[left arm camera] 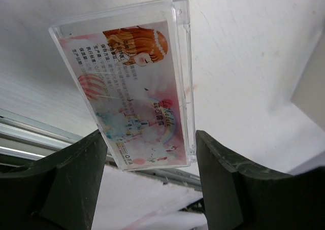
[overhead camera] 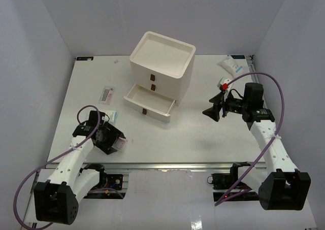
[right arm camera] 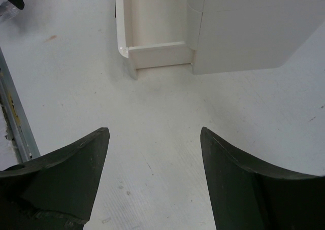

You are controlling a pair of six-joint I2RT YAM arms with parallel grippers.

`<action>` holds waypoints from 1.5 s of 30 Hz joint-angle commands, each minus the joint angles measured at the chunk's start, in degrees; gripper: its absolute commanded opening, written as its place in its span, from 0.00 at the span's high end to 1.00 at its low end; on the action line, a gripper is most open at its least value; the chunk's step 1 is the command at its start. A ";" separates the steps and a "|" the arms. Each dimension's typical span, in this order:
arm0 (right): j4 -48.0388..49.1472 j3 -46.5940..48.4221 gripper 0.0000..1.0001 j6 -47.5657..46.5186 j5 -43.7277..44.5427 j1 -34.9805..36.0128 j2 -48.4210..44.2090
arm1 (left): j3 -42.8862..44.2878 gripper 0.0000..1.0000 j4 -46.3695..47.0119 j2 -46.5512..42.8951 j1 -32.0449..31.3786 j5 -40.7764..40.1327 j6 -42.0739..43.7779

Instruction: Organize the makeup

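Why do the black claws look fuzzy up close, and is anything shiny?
Left wrist view: the left gripper's fingers sit near the lens and blur, while the clear case shows pale glare along its edges. Right wrist view: the right gripper's fingers are soft too, the drawer box sharper. Top external view: even light, only faint shadows on the table.

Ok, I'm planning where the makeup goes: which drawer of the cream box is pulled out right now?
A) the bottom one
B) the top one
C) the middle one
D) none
A: only the bottom drawer juts forward from the box, its inside open to view.
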 commanded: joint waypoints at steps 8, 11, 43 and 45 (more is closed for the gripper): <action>1.90 -0.03 0.21 -0.23 -0.74 -0.82 -0.24 | 13.86 0.75 8.69 1.42 -5.41 10.51 -3.93; 1.98 -0.17 0.21 -0.33 -0.66 -1.22 0.10 | 18.05 0.75 12.58 7.32 -6.72 10.37 -4.37; 1.56 -0.44 0.21 -1.62 0.67 -1.48 1.43 | 44.11 0.02 19.26 42.42 -11.23 6.32 -4.10; 1.63 -0.44 0.21 -1.69 0.75 -1.48 1.43 | 44.03 0.02 19.17 40.79 -11.32 5.67 -3.47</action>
